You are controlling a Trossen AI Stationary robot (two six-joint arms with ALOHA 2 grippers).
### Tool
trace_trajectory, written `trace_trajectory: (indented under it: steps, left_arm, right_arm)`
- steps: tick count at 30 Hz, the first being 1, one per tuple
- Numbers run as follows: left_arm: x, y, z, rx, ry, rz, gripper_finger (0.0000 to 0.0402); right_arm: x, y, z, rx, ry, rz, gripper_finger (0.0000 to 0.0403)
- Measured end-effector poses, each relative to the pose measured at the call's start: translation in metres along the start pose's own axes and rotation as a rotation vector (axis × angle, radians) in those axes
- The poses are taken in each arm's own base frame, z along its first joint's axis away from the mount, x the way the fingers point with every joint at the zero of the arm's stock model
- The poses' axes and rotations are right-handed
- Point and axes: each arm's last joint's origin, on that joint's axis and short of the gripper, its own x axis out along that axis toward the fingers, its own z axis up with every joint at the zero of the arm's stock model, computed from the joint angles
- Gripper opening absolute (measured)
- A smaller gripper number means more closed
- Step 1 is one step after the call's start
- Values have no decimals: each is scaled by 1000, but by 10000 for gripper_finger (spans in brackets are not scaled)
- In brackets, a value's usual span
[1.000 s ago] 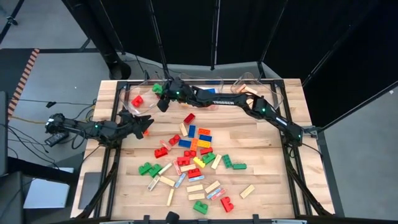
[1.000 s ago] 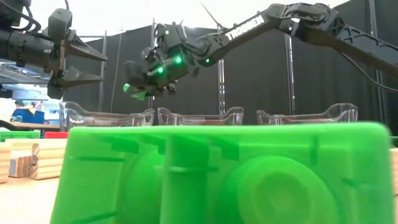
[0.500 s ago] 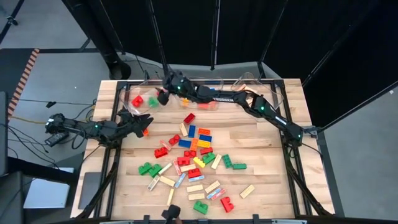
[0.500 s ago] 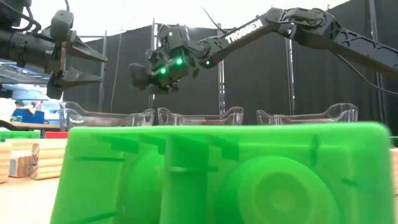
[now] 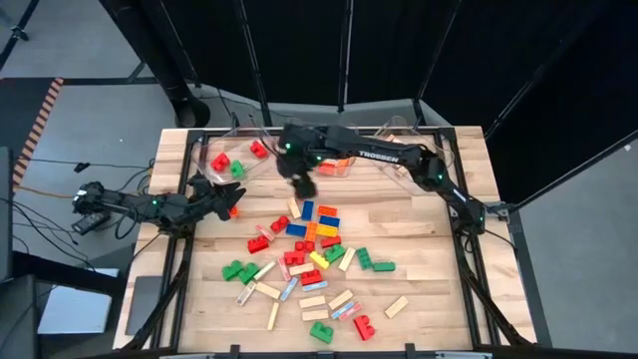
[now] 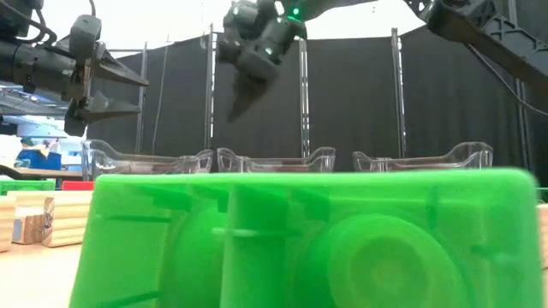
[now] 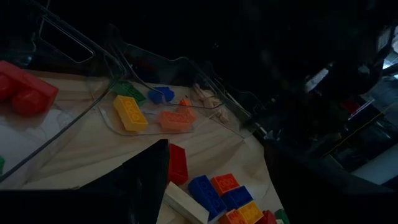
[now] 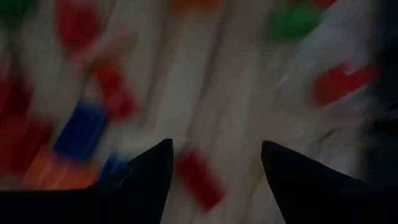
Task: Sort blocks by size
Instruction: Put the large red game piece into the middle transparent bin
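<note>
Many blocks (image 5: 309, 249), studded plastic bricks in several colours and tan wooden bars, lie scattered over the middle of the wooden table. One large green block (image 6: 308, 239) fills the low view up close. My right gripper (image 5: 304, 186) hangs open above the far end of the scatter, slanting down, over a red block (image 5: 303, 189); nothing sits between its fingers (image 8: 214, 146). My left gripper (image 5: 232, 195) waits open at the table's left, level, also seen high in the low view (image 6: 128, 90).
Three clear bins stand along the far edge: the left bin (image 5: 214, 172) holds red blocks and a green block (image 5: 236, 168), the middle bin (image 5: 344, 165) holds several small bricks, and the right bin (image 5: 399, 140) holds tan pieces. Bare wood lies at the table's right.
My right gripper let go of a green block over the left bin, and the block has dropped into it. The gripper then rose, swung toward the table's right and near side, and tipped from nearly level to slanting down over the scattered blocks.
</note>
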Motion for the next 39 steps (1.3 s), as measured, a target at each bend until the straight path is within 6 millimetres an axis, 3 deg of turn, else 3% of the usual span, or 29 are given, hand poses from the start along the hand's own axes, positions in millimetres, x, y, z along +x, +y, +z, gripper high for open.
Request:
trace_trajectory:
  steps: [3, 8, 12, 14, 19, 26, 30, 35, 39]
  left_arm:
    - [0, 0, 0, 20, -1, 0, 269]
    - [0, 0, 0, 10, -3, 2, 269]
    - [0, 0, 0, 4, -5, 0, 269]
    - [0, 0, 0, 5, -5, 1, 269]
    - [0, 0, 0, 5, -4, 1, 269]
    - [0, 0, 0, 7, -4, 1, 269]
    - [0, 0, 0, 8, -3, 2, 269]
    - [0, 0, 0, 10, -3, 2, 269]
    - [0, 0, 0, 11, -2, 3, 269]
  right_arm:
    - [11, 10, -8, -126, 103, 67, 257]
    - [51, 21, -8, -257, 127, 77, 251]
    - [58, 34, -1, -442, 125, 76, 251]
    - [71, 40, -5, -497, 185, 64, 254]
    - [97, 39, -15, -595, 280, 38, 264]
    - [102, 21, -23, -559, 359, -82, 262]
    - [93, 10, -27, -550, 365, -72, 254]
    - [97, 2, -39, -488, 372, 7, 254]
    - [98, 2, -37, -481, 337, 7, 254]
